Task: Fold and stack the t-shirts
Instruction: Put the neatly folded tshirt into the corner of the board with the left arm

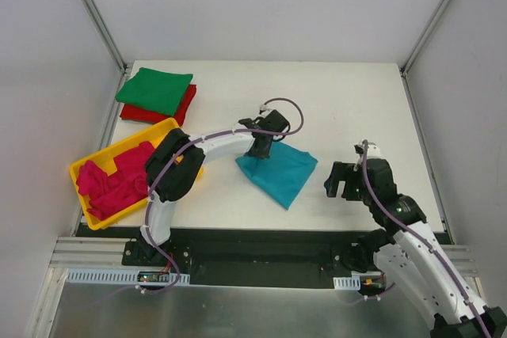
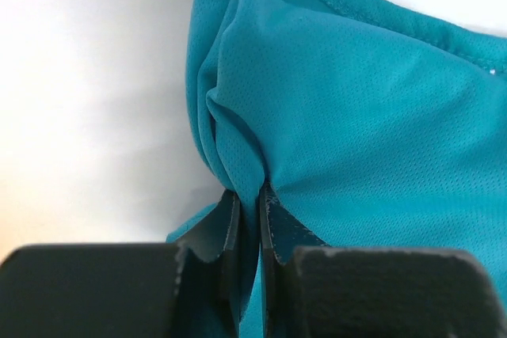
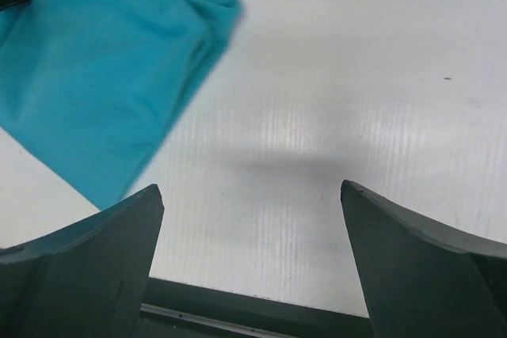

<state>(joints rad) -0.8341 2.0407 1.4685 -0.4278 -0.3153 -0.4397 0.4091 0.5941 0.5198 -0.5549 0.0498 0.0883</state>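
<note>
A folded teal-blue t-shirt point(image 1: 279, 172) lies in the middle of the table. My left gripper point(image 1: 261, 148) is shut on its far left corner; the left wrist view shows the cloth point(image 2: 356, 116) bunched up between the closed fingers point(image 2: 226, 227). My right gripper point(image 1: 342, 184) hangs open to the right of the shirt, over bare table, holding nothing; the shirt point(image 3: 103, 61) fills the upper left of its wrist view. A folded green t-shirt point(image 1: 156, 89) rests on a red one point(image 1: 184, 108) at the far left. Magenta-pink t-shirts point(image 1: 115, 181) lie crumpled in the tray.
The yellow plastic tray point(image 1: 85, 165) sits at the left edge, near the left arm's base. The table's near edge point(image 3: 238, 306) runs just under the right gripper. Metal frame posts stand at the far corners.
</note>
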